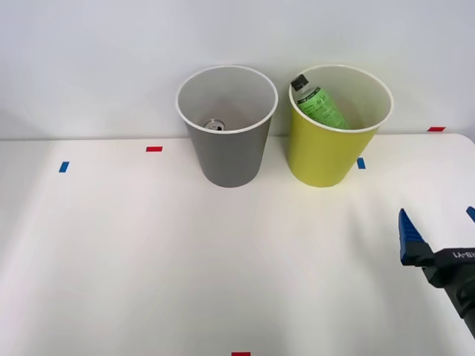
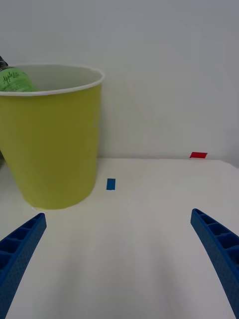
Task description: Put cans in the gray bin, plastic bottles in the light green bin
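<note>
Front view: round tapered gray plastic bin (image 1: 226, 152) with white inside and white rim stands at the back of the white table (image 1: 148, 252), near the wall. Small metal can (image 1: 215, 124) sits at its bottom, only the round silvery top with pull tab visible. Just beside the gray bin, on the robot's right, stands the round tapered yellow-green plastic bin (image 1: 323, 156), same shape, white inside and rim; the two are close but apart. Slim bright green plastic bottle (image 1: 320, 106) with black cap and black-printed label leans inside it, cap up against the rim on the side nearer the gray bin. Right gripper (image 1: 438, 222) is at the view's right edge, over bare table, in front of the yellow-green bin and to its right, well apart from it. Blue ribbed fingers (image 1: 408, 236) spread wide, nothing between them. Red and blue tape marks lie scattered on the table.

Right wrist view: right gripper (image 2: 119, 259) open wide, one ribbed finger (image 2: 20, 249) at each corner, empty gap. Yellow-green bin (image 2: 55, 144) ahead, green bottle (image 2: 14, 80) label showing above its rim. Blue tape mark (image 2: 110, 184) just beside the bin's base, red tape mark (image 2: 198, 155) near the wall.
</note>
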